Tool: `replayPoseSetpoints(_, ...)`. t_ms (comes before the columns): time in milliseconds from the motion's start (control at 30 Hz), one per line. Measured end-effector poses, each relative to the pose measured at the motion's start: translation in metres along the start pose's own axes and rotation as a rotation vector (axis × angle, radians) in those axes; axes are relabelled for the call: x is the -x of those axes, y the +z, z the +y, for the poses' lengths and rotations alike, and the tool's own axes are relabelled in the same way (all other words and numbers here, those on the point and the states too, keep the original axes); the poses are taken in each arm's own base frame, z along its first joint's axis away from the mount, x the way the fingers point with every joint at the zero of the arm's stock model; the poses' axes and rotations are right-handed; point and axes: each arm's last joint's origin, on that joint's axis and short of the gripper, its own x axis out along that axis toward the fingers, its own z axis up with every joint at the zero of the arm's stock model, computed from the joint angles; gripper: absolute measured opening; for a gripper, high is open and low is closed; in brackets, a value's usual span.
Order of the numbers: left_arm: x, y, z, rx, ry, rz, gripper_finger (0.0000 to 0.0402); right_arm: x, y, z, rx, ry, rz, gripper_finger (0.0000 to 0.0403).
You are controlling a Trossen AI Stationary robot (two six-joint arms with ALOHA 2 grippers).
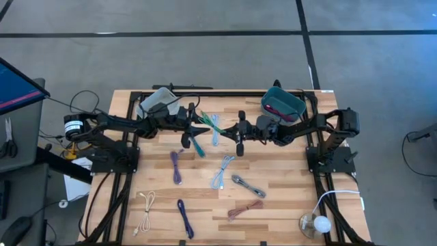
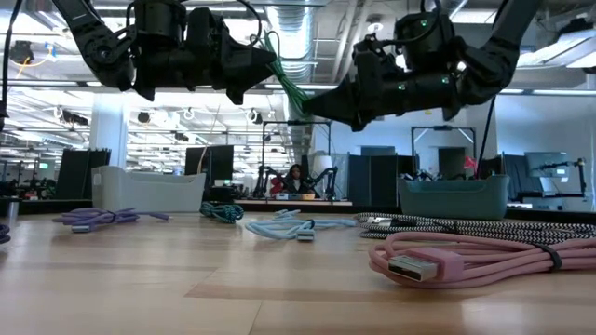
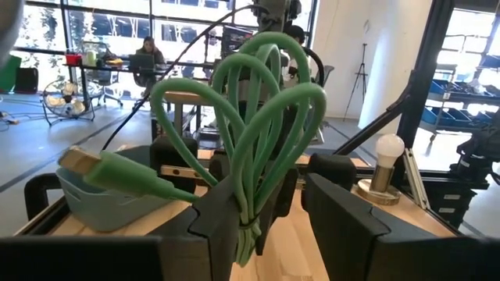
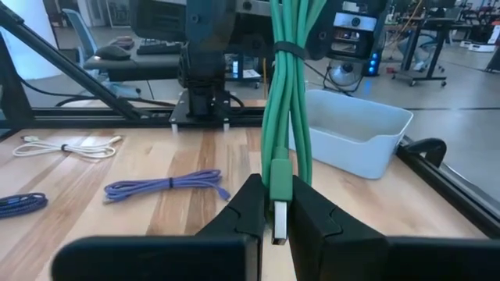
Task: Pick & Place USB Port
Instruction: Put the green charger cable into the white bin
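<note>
A green USB cable (image 1: 207, 122) (image 2: 291, 86), coiled and bound by a dark tie, hangs in the air between both grippers above the middle of the table. Its loops (image 3: 258, 109) rise above my left gripper (image 1: 196, 127) (image 3: 269, 191), and one plug (image 3: 78, 161) sticks out free. The left gripper's fingers stand either side of the tied bundle with a gap wider than the bundle, so it is open. My right gripper (image 1: 230, 130) (image 4: 279, 207) faces it and is shut on the cable's other plug. My left gripper has one finger (image 3: 215, 218) lying against the tied part of the bundle (image 3: 246, 226); the other finger (image 3: 336, 211) stands apart from it. It comes level from the table's left. My right gripper pinches the green cable's USB plug (image 4: 280, 183) between its two fingers, coming level from the table's right, fingers along the cable. The bundle runs on away from the fingers, lifted clear of the table.
Several other coiled cables lie on the wooden table: purple (image 1: 176, 166), light blue (image 1: 222, 171), grey braided (image 1: 247, 184), pink (image 2: 466, 256), white (image 1: 145, 208), dark blue (image 1: 184, 217). A white bin (image 1: 156, 99) and a teal bin (image 1: 281, 104) stand at the far edge. A bulb lamp (image 1: 315, 223) stands near right.
</note>
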Motion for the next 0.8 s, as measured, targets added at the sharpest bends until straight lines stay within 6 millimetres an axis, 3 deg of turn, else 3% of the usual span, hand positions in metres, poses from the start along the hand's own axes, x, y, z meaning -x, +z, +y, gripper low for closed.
replayPoseSetpoints(367, 0.0001, 0.0007, -0.0001, -0.003, 0.000, -0.006, 0.0137, -0.0052, 0.0098, 0.0018, 0.011, 0.008, -0.039, 0.0022)
replayPoseSetpoints(667, 0.0001, 0.0007, 0.0000, -0.006, 0.001, -0.006, 0.0025, -0.0056, 0.0102, 0.0022, 0.013, 0.012, -0.039, 0.0022)
replayPoseSetpoints(800, 0.0001, 0.0008, 0.0000, -0.008, 0.001, -0.007, 0.0015, -0.0056, 0.0102, 0.0021, 0.013, 0.011, -0.039, 0.0022)
